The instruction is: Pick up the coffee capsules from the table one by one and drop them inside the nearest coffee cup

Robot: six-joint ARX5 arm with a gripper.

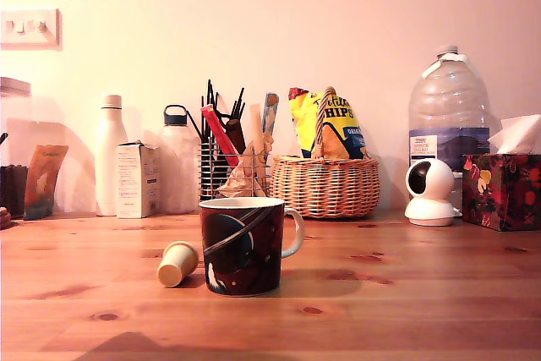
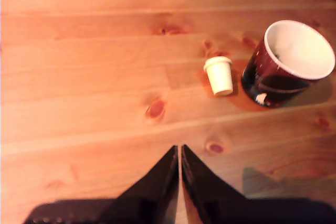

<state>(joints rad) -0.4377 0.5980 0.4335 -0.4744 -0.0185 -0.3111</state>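
The gripper shows only in the wrist view, as two dark fingers tapering to a point. Their tips are pressed nearly together, with just a thin pale slit between them, and nothing is held. It hangs above the bare table, well apart from the coffee capsule. The arm itself seems out of sight in the exterior view.

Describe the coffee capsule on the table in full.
The coffee capsule is a small cream cut-off cone with a wider flat rim, plastic by its look. It lies tipped on its side on the wooden table, just to the exterior view's left of the patterned mug, close beside it. The pincer is well clear.
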